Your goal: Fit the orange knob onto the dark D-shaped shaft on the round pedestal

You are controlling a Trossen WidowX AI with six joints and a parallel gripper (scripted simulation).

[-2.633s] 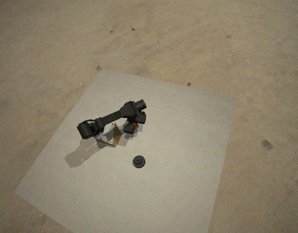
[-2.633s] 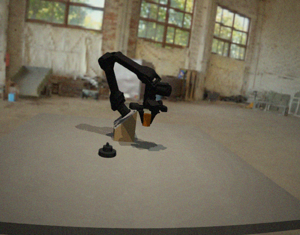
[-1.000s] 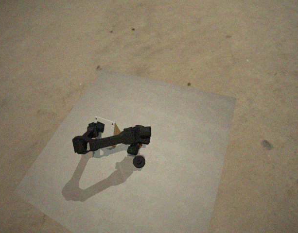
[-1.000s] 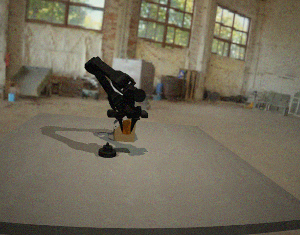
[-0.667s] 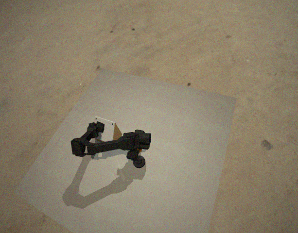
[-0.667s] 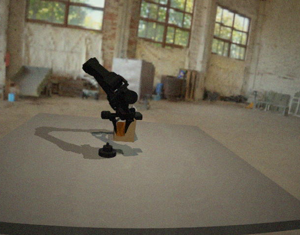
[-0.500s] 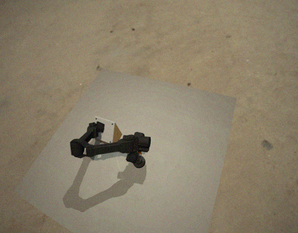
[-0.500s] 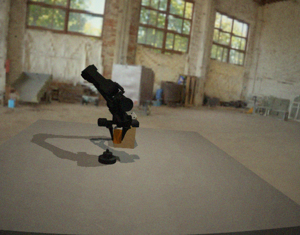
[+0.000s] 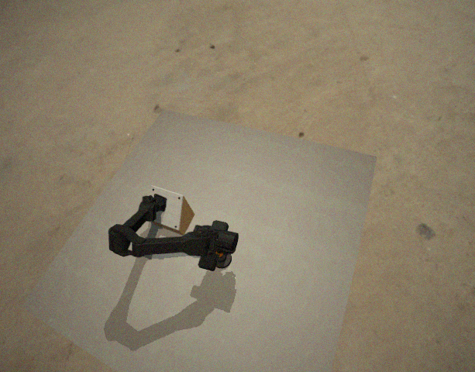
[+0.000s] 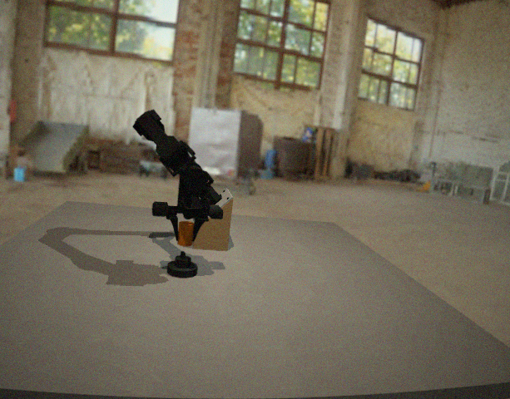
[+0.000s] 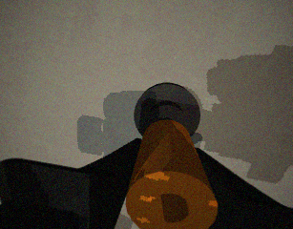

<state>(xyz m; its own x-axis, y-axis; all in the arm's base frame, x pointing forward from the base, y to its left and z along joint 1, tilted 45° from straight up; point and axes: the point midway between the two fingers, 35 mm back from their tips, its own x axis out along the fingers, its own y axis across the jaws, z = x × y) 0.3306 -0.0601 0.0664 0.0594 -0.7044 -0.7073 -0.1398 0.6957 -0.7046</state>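
The orange knob point(image 10: 185, 233) point(image 11: 171, 157) is upright between the fingers of my gripper point(image 10: 185, 240), which is shut on it. In the top view only a sliver of the knob point(image 9: 219, 253) shows under the arm. The dark round pedestal point(image 10: 182, 270) point(image 9: 225, 262) point(image 11: 167, 97) stands on the mat below, with its shaft point(image 10: 182, 254) pointing up. The knob hangs above the shaft with a gap between them. In the wrist view the knob hides the shaft and the pedestal's near part. The D-shaped hole point(image 11: 175, 208) shows in the knob's top end; the shaft's flat side cannot be seen.
A wedge-shaped block point(image 9: 187, 216) point(image 10: 218, 232) with a white sloped face and brown sides stands on the grey mat point(image 9: 293, 224) point(image 10: 310, 309), close to the arm's base. The arm's shadow falls across the mat beside the pedestal.
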